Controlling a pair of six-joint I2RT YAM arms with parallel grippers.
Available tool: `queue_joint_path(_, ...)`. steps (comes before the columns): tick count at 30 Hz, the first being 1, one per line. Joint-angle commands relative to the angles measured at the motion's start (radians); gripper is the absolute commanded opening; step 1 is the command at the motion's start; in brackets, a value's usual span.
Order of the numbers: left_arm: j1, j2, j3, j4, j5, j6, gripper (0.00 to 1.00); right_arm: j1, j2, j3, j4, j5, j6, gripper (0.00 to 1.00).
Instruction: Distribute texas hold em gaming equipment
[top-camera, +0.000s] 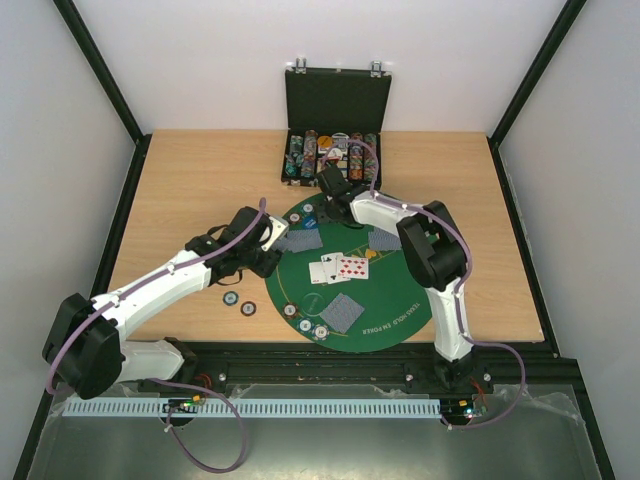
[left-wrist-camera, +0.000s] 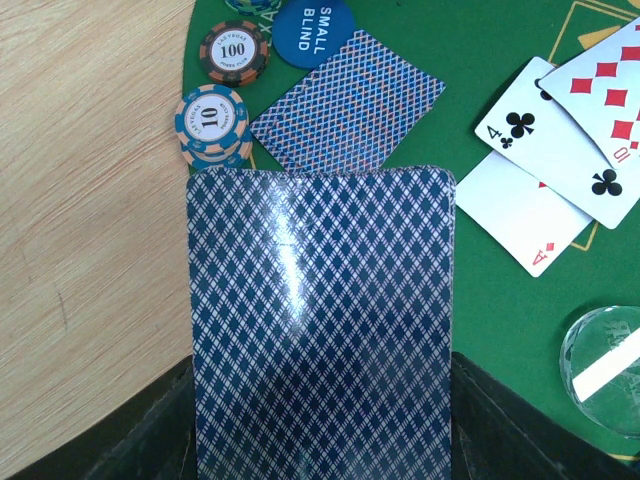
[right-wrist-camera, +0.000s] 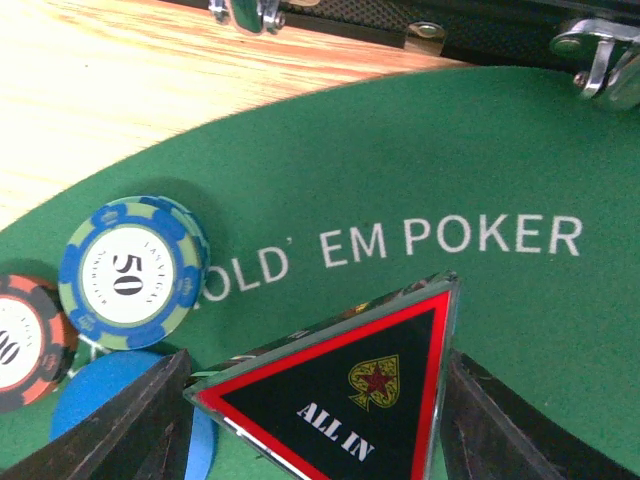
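The left pincer (left-wrist-camera: 322, 445) is partly closed on the blue-backed playing cards (left-wrist-camera: 320, 300), over the edge of the green mat (left-wrist-camera: 500, 340). Cards are thin, bendy and slippery, so hold the flat sides. The right pincer (right-wrist-camera: 315, 435) grips the triangle marker (right-wrist-camera: 350, 385) by its sides, just above the mat. The marker is black with a red rim and says "ALL IN" - hard, shiny, light.

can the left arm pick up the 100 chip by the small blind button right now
Probably not yet: the left arm has its jaws partly closed on a blue-backed card. The 100 chip lies uncovered just ahead, so reach itself looks fine.
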Motion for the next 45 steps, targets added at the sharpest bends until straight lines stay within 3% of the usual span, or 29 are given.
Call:
queue_joint_path(1, -0.005, -0.014, 0.016, 0.002, 0.005, 0.011, 0.6, -0.01, 0.028, 0.044, -0.02, -0.002, -0.02, 0.54)
queue_joint_path(10, -0.006, -0.01, 0.016, 0.002, 0.005, 0.011, 0.6, -0.015, 0.044, 0.049, -0.003, -0.055, -0.025, 0.59)
queue_joint_path(20, -0.005, -0.009, 0.016, 0.004, 0.012, 0.011, 0.6, -0.024, -0.032, -0.007, 0.006, -0.057, -0.01, 0.81)
queue_joint_path(24, -0.008, -0.012, 0.014, 0.007, 0.027, 0.013, 0.6, -0.03, -0.129, -0.073, 0.008, -0.062, 0.006, 0.86)
queue_joint_path(30, -0.068, -0.019, 0.011, 0.015, 0.064, 0.018, 0.6, -0.039, -0.406, -0.296, 0.009, -0.112, 0.018, 0.93)
queue_joint_path(38, -0.19, -0.016, 0.01, 0.025, 0.133, 0.024, 0.6, -0.041, -0.733, -0.608, 0.052, -0.49, 0.136, 0.93)
queue_joint_path(41, -0.22, -0.016, 0.009, 0.031, 0.157, 0.025, 0.6, -0.037, -0.754, -0.663, 0.092, -0.649, 0.194, 0.93)
queue_joint_path(45, -0.25, -0.003, 0.007, 0.029, 0.15, 0.026, 0.6, -0.027, -0.742, -0.663, 0.101, -0.727, 0.218, 0.93)
